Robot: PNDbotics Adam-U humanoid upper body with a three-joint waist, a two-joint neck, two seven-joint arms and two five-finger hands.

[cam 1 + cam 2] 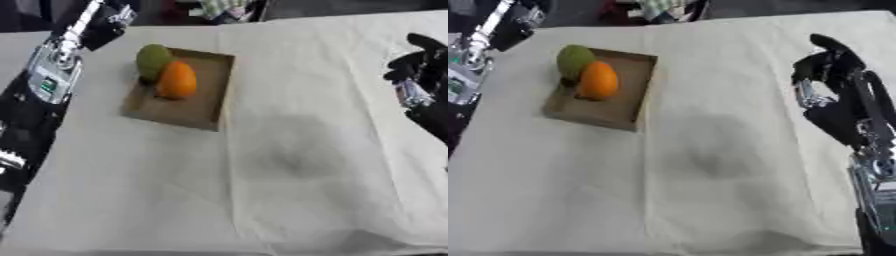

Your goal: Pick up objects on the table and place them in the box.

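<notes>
Near field: table [289, 200] covered by a pale cloth with a lengthwise crease and a faint grey shadow patch near its middle. No loose items visible on the cloth in either eye view.

Right side, mid-depth: right hand [826, 67] over the right edge of the table, arm running down toward the lower right corner. It is black with silver parts; fingers look bent inward, with nothing seen inside them, but the hand is open and empty. Whether it touches the cloth, I cannot tell. It is well apart from the box.

Left side, mid to far: left arm [54, 67] lies along the left table edge, silver and black, off the cloth. The left hand itself is made out at the top left in both views; its state is not visible.

Far left on the table: shallow brown cardboard box [197, 107], open top, set askew to the table edges. Inside, at its far-left end, an orange fruit [177, 80] and a green fruit [153, 60]. The two touch; the green one is farther and overlaps the box's far-left rim, the orange one just nearer and inboard. The rest of the box floor is bare.
</notes>
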